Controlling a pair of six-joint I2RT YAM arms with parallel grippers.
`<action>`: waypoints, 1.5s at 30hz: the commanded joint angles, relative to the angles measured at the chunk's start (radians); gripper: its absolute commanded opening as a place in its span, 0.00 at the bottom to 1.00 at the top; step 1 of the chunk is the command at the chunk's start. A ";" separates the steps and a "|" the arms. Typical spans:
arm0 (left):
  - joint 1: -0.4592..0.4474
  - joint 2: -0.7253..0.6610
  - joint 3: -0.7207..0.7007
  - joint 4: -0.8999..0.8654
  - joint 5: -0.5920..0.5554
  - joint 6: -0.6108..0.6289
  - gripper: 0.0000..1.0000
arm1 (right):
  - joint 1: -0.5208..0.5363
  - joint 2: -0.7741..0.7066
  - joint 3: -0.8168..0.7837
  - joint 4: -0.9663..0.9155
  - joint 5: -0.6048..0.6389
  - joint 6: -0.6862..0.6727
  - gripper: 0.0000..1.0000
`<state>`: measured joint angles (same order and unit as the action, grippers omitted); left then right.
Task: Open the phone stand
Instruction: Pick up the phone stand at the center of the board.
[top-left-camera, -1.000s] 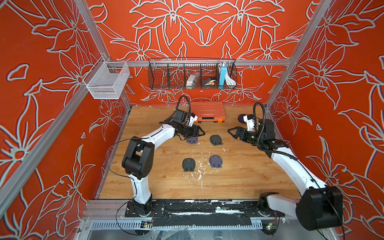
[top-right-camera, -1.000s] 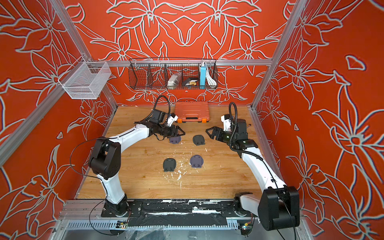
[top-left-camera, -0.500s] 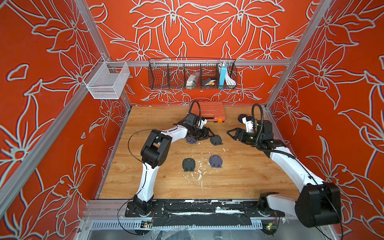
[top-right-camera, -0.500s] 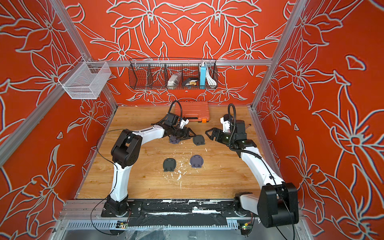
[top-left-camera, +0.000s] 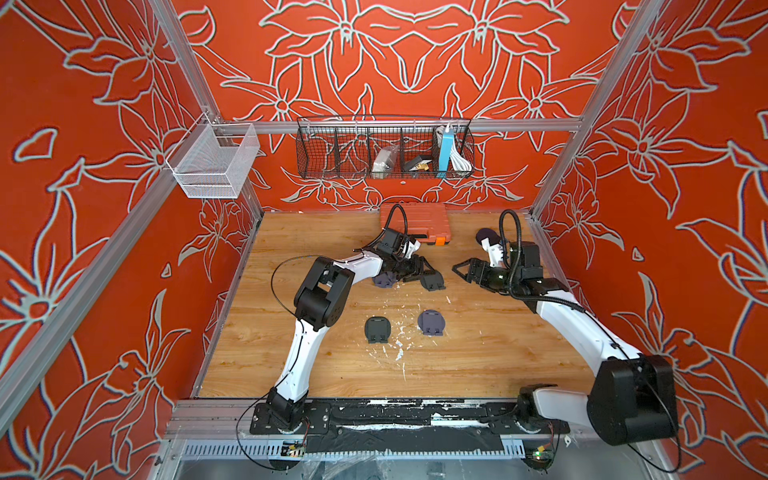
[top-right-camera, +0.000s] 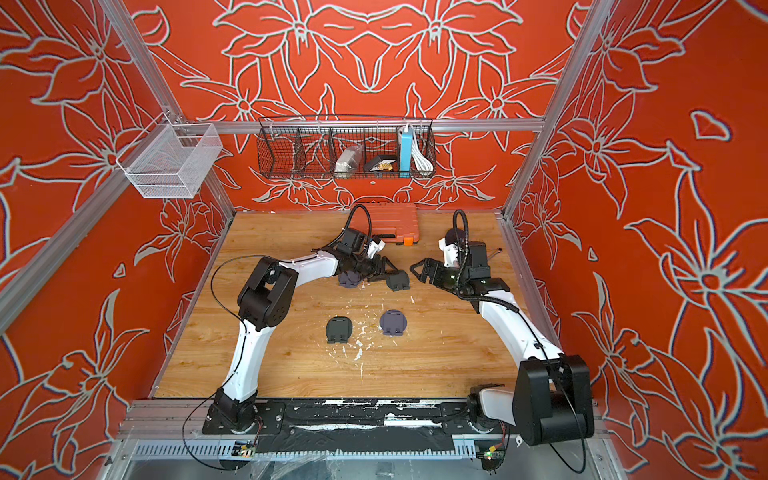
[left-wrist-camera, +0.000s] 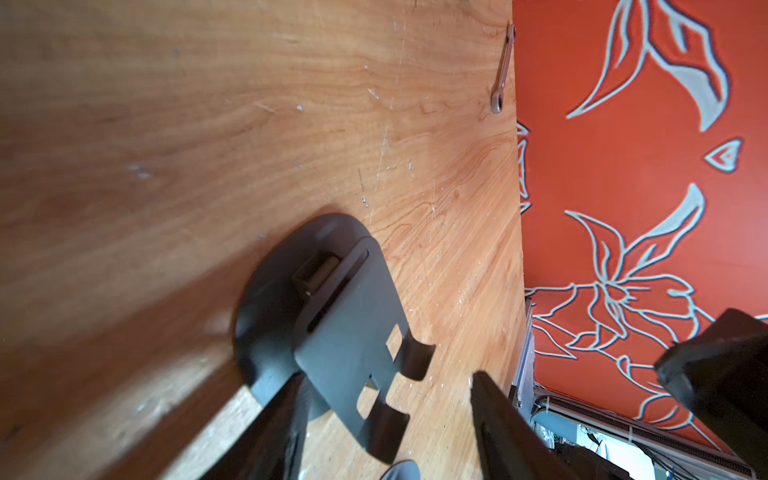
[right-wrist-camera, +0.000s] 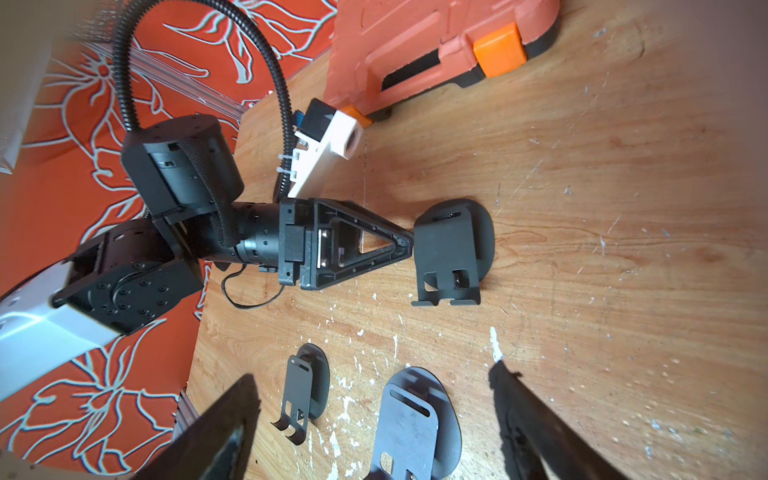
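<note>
The dark phone stand lies on the wooden surface toward the far edge, about midway across, with its hooked plate over its round base. The left pincer sits low at its side, jaws apart, one finger against the base and the other clear of it. A purple stand lies just beside. The right pincer, spread wide and holding nothing, points at the stand from nearer the right edge. An orange case sits at the far edge.
</note>
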<state>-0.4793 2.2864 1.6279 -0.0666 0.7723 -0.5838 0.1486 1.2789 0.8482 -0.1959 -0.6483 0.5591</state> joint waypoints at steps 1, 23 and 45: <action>-0.012 0.031 0.018 0.020 0.023 -0.012 0.62 | 0.000 0.008 -0.001 0.000 -0.016 -0.013 0.90; -0.024 0.146 0.080 0.072 0.070 -0.081 0.28 | 0.000 0.022 -0.009 -0.006 -0.018 -0.025 0.89; 0.035 -0.110 -0.045 0.264 0.238 -0.274 0.00 | -0.008 -0.046 -0.027 -0.010 -0.056 0.009 0.78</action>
<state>-0.4774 2.3024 1.6005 0.0860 0.9405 -0.7761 0.1440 1.2690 0.8364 -0.2104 -0.6586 0.5426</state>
